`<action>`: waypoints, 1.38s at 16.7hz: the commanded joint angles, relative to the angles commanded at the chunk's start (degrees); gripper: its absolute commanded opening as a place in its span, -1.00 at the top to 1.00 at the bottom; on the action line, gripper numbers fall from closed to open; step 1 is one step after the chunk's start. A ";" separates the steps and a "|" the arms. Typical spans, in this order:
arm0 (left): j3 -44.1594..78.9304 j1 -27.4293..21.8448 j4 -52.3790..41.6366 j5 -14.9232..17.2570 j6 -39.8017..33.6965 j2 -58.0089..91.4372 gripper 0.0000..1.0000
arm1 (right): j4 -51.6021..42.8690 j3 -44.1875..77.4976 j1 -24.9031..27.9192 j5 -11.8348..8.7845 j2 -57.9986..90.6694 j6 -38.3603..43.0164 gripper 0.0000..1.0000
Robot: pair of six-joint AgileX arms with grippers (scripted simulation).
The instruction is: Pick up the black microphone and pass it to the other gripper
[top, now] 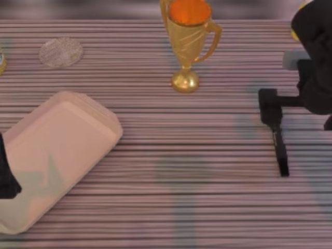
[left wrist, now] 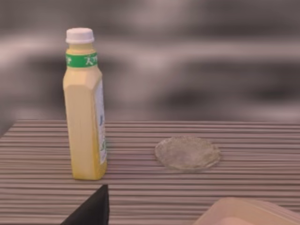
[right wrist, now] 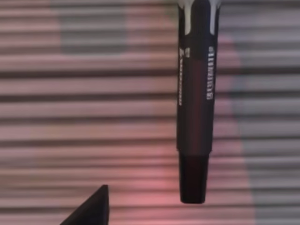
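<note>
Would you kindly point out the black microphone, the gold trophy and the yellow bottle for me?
black microphone (right wrist: 194,108): right wrist view, on the middle of its handle.
gold trophy (top: 189,39): top view, on the cup's outer wall.
yellow bottle (left wrist: 84,126): left wrist view, on its body.

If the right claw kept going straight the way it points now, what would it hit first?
Probably the black microphone, lying on the striped table directly under the right claw; depth between them is unclear.

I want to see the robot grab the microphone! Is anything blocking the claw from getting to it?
Nothing visible blocks it. The right gripper hangs right over the black microphone, which lies alone on the striped table. The gold trophy stands farther back, and the tray is at the left by the left gripper.
</note>
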 joint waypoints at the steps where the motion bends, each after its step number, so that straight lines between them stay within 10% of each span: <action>1: 0.00 0.00 0.00 0.00 0.00 0.00 -1.00 | -1.48 2.03 0.55 0.03 2.76 0.56 -1.00; 11: 0.00 0.00 0.00 0.00 0.00 0.00 -1.00 | -3.20 4.98 1.35 0.03 8.04 1.44 -1.00; 23: 0.00 0.00 0.00 0.00 0.00 0.00 -1.00 | 15.98 -4.23 0.84 0.08 17.86 0.97 -1.00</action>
